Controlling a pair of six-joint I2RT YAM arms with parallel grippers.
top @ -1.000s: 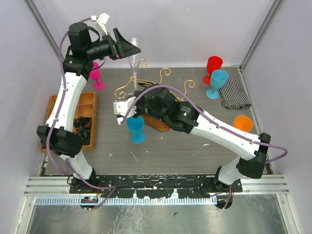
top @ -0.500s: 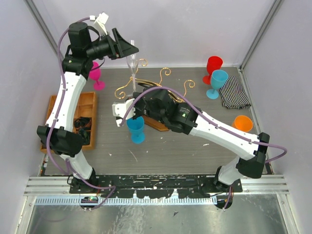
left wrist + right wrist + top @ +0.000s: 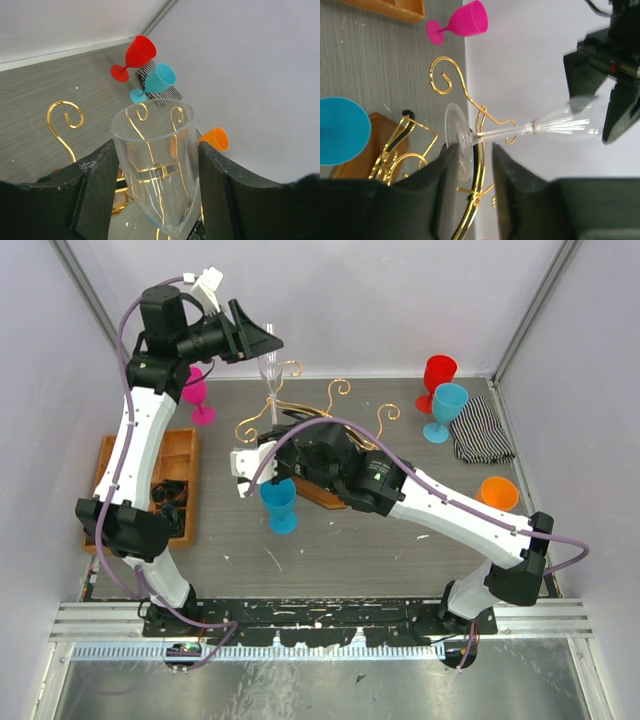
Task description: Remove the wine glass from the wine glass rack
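Observation:
The clear wine glass (image 3: 270, 365) stands tilted above the rack's gold wire arms (image 3: 335, 390). My left gripper (image 3: 268, 340) is shut on its bowl (image 3: 155, 160); both black fingers press its sides, high at the back of the table. In the right wrist view the stem (image 3: 505, 132) passes in front of a gold arm (image 3: 442, 80) and the foot (image 3: 457, 145) is clear of the black-and-gold rail. My right gripper (image 3: 475, 150) is open, its fingers on either side of the foot, high above the table at the rack (image 3: 258, 452). The brown base (image 3: 322, 495) lies under my right arm.
A blue goblet (image 3: 278, 502) stands just in front of the rack. A pink goblet (image 3: 197, 395) and the orange compartment tray (image 3: 165, 475) are at the left. A red goblet (image 3: 437, 375), another blue goblet (image 3: 445, 408), a striped cloth (image 3: 482, 430) and an orange cup (image 3: 499, 493) are at the right.
My left gripper has shifted slightly left with the glass in it. My right arm has edged a little to the left.

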